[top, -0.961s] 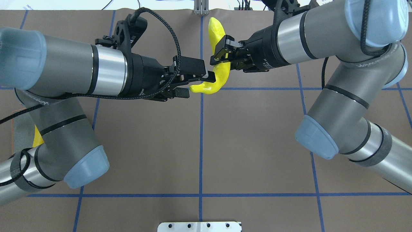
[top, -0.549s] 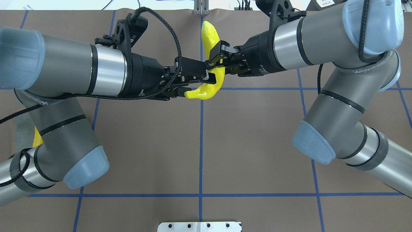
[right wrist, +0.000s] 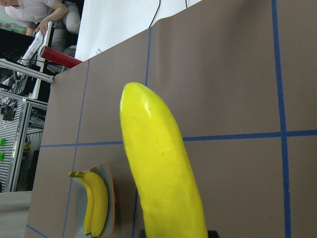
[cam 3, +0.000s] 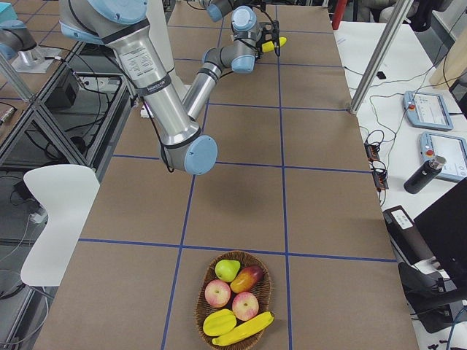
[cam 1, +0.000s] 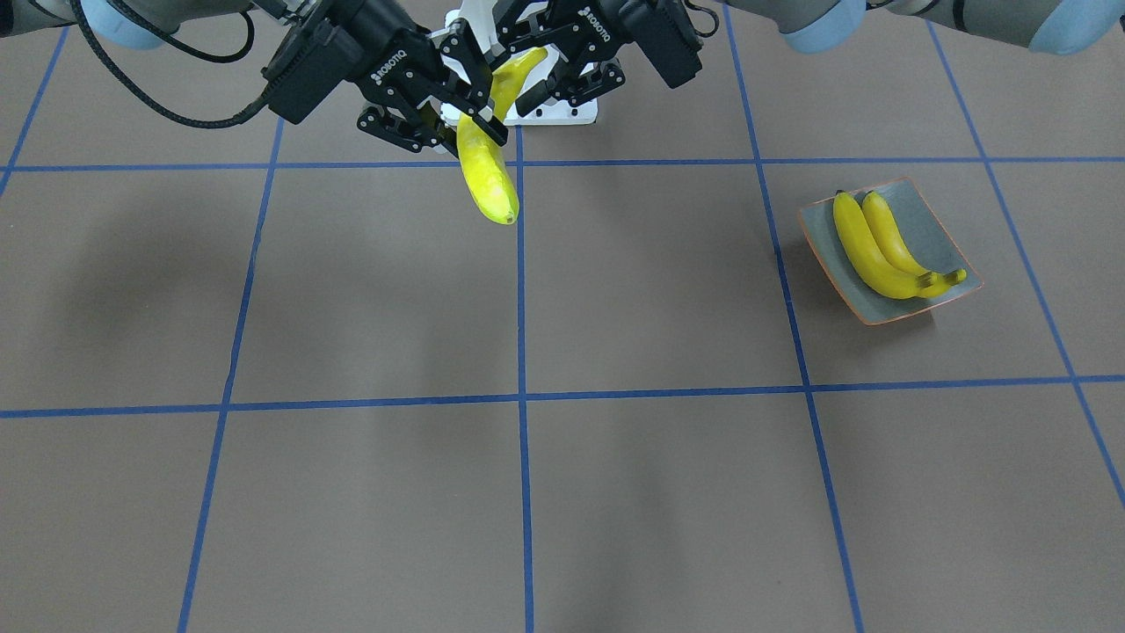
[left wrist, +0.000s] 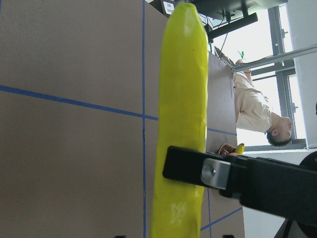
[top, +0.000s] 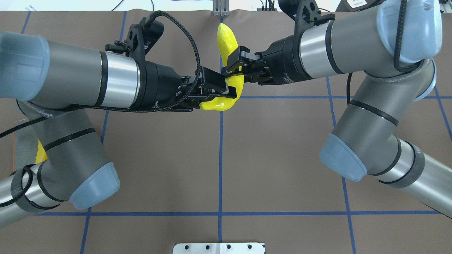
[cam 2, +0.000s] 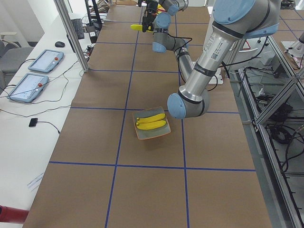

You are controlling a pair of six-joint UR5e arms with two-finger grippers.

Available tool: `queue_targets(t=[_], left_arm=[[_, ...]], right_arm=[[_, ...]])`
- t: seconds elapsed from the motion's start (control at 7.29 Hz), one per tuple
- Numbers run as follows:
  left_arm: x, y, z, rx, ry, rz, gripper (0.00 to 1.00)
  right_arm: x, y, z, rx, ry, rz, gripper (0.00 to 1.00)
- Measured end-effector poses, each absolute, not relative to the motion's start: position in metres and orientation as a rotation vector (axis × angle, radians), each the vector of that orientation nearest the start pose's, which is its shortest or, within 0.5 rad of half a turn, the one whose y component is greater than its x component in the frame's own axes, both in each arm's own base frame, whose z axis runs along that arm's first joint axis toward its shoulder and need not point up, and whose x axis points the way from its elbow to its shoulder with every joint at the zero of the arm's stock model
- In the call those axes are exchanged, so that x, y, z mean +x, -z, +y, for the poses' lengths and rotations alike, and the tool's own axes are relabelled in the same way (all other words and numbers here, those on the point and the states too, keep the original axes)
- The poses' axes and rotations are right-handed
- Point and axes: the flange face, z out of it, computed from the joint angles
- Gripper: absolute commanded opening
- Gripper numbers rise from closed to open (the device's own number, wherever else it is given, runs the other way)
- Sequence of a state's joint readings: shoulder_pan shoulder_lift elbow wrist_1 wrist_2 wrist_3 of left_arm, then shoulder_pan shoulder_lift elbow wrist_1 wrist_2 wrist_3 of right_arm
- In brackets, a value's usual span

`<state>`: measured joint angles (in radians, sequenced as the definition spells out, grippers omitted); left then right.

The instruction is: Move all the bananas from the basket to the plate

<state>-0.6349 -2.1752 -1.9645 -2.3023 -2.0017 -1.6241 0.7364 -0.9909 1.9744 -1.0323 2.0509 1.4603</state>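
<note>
Seen from across the table, my right gripper (cam 1: 470, 132) is clamped across the middle of a banana (cam 1: 489, 185). It hangs in the air above the table (cam 1: 659, 290), free end tilted down. My left gripper (cam 1: 520, 72) sits at the banana's upper end with its fingers spread to either side, and I see neither one pressing the peel. Well off to my left, the plate (cam 1: 939, 236) carries a pair of bananas (cam 1: 866, 251) lying side by side.

From overhead, my right fingers pinch the banana near its bend. The long end points away from me. The short curved end lies across the mouth of my left gripper, with one left finger over it and the other hidden.

My left wrist camera shows the banana running up between my left fingertips. They barely peek in at the bottom edge, one on each side and clear of the fruit. A right finger (left wrist: 208, 173) crosses in front of the banana.

My right wrist camera shows the banana filling the middle of the picture, with the plate beyond it.

The right side view shows the basket (cam 3: 268, 295) at the near end of the table, and in it one basket banana (cam 3: 244, 329) among other fruit.
</note>
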Motion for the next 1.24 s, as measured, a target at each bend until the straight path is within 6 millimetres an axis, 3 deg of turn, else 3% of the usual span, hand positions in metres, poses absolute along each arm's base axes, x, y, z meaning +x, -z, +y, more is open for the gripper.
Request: queue_targets(t=[0.14,0.27,0.41,0.55,0.69,0.82,1.24], left_arm=[[0.3726,-0.0699,-0.3844,0.178,0.133,1.708,0.60],[0.3751,-0.0698,-0.3819,0.172,0.127,1.708,0.51],[0.3765,-0.0699,-0.3806,0.169,0.125,1.708,0.31],[0.3770,-0.0698,-0.3802,0.168,0.124,1.708,0.02],[0.3769,-0.0695,-0.3798,0.168,0.123,1.709,0.00],[0.3768,-0.0698,-0.3795,0.168,0.123,1.708,0.00],[0.3777,-0.0749,-0.3801,0.164,0.127,1.698,0.00]], right_arm=[[-0.3436,-0.0960,-0.4293,0.262,-0.133,-1.508,0.00],[-0.3433,-0.0956,-0.4290,0.263,-0.132,-1.509,0.00],[-0.3430,-0.0953,-0.4287,0.264,-0.132,-1.510,0.00],[-0.3427,-0.0952,-0.4284,0.264,-0.131,-1.511,0.00],[-0.3422,-0.0954,-0.4280,0.265,-0.131,-1.512,0.83],[-0.3418,-0.0953,-0.4274,0.269,-0.126,-1.514,1.00],[-0.3364,-0.0920,-0.4275,0.295,-0.111,-1.531,1.00]])
